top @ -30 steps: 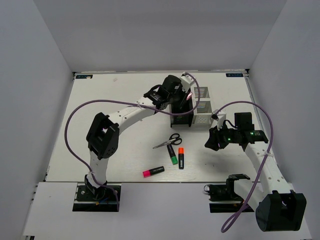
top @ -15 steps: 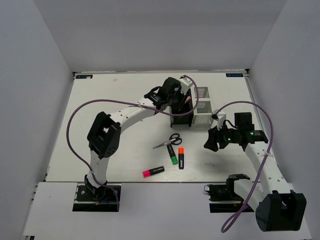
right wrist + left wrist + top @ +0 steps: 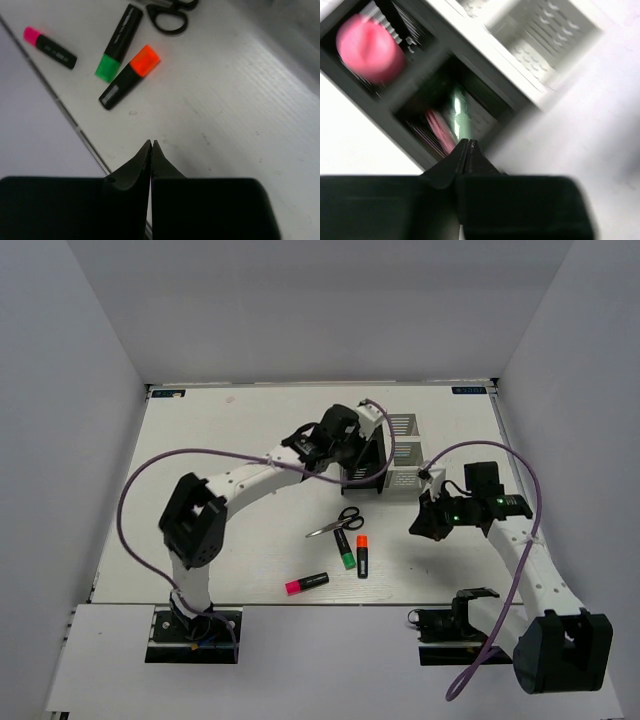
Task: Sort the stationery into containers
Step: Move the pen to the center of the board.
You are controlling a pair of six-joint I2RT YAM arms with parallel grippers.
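Observation:
The black container (image 3: 385, 95) fills part of the left wrist view. One compartment holds a thick pink tube (image 3: 370, 47); another holds a pale green piece (image 3: 456, 107) and a pink piece (image 3: 439, 129). My left gripper (image 3: 467, 142) hovers just above that second compartment, shut and empty. The white container (image 3: 405, 452) stands against the black container (image 3: 365, 465). Scissors (image 3: 337, 523) lie on the table with the green (image 3: 344, 549), orange (image 3: 362, 554) and pink (image 3: 307, 583) highlighters. My right gripper (image 3: 151, 144) is shut, empty, above bare table right of the orange highlighter (image 3: 130, 77).
The white table (image 3: 230, 510) ends at a front edge (image 3: 65, 117) close to the highlighters. Grey walls enclose the left, back and right sides. A purple cable (image 3: 150, 480) loops from the left arm and another (image 3: 520, 465) over the right arm.
Both grippers have closed with nothing in them. The left arm's elbow has swung leftward and its wrist has shifted over the black container. The right gripper stays nearly where it was.

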